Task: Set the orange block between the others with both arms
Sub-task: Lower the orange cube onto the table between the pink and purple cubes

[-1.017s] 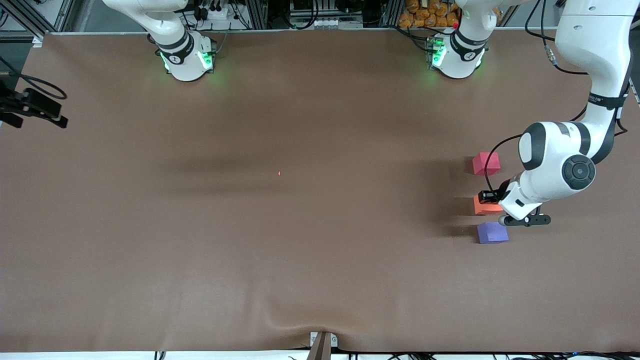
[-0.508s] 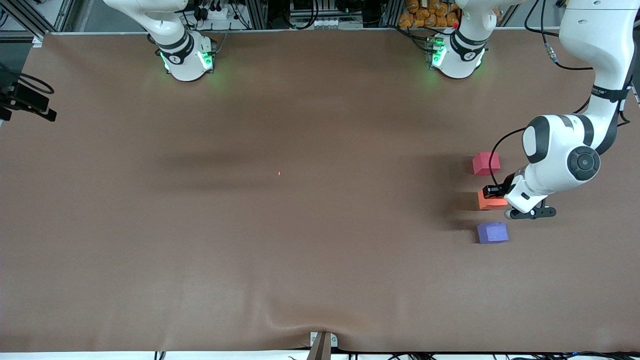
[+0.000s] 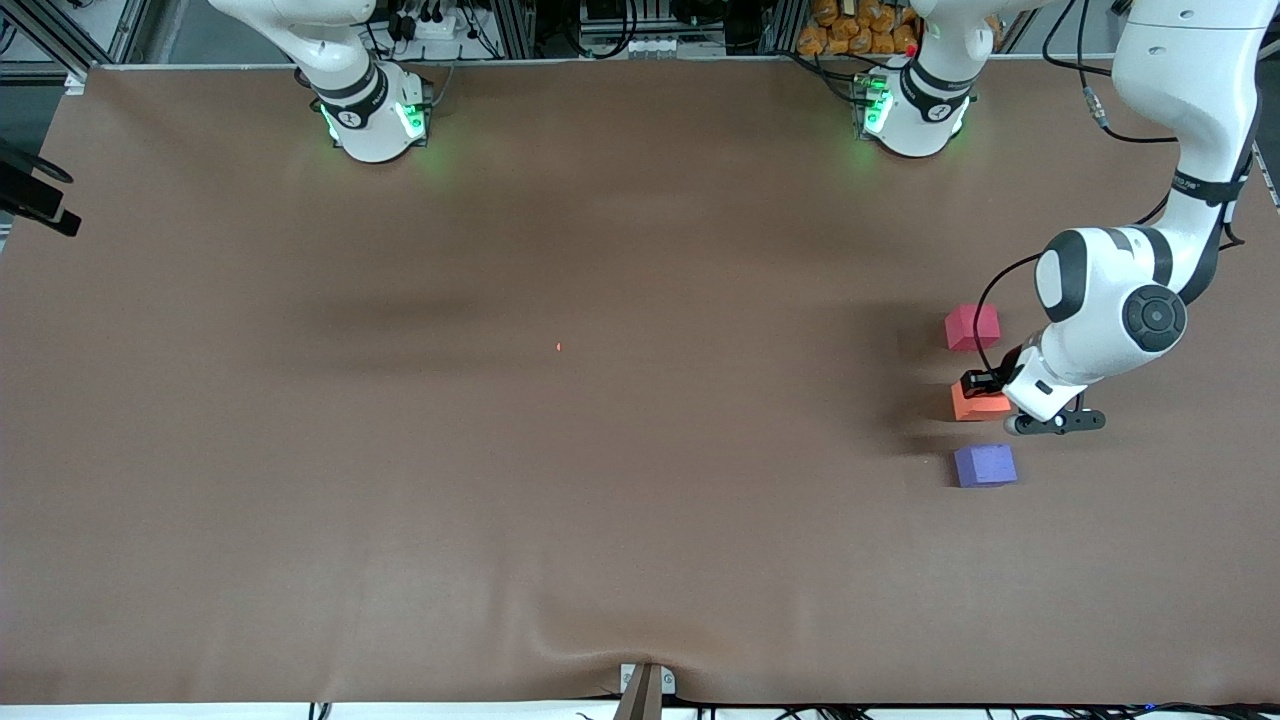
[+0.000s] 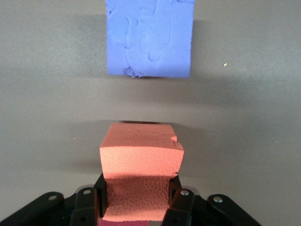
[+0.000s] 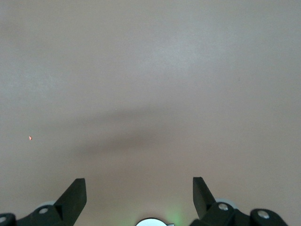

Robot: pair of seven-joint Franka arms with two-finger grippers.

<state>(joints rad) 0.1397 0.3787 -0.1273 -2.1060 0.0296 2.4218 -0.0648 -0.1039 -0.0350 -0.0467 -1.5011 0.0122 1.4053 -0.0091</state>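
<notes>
Orange block point(image 4: 140, 155) in left gripper point(image 4: 138, 200) (right gripper point(image 5: 139, 197) empty)

Lab: aluminium framing point(image 3: 520, 25), cables point(image 3: 620, 30)

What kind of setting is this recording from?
Likely a robotics lab: two white arms bolted to a brown-covered table, aluminium framing and cables along its edge, and only foam cubes, such as the orange block, to handle.
</notes>
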